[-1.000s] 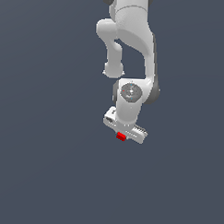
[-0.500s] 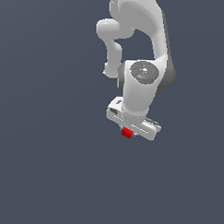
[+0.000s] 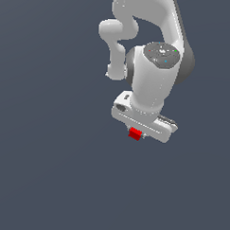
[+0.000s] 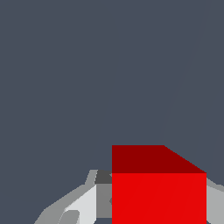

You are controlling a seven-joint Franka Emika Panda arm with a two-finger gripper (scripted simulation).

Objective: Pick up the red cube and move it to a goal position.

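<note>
Though claw-held [image 3: 137,135], red cube [image 3: 134,134] (matte, sharp-edged)

Plain dark grey-blue surface [image 3: 48,171] throughout.

The backdrop [image 3: 43,180] is one flat, uniform slate-grey field filling both views. No walls, floor edge, furniture or windows can be told apart. Lighting is even, with no shadows cast on the grey.
</note>
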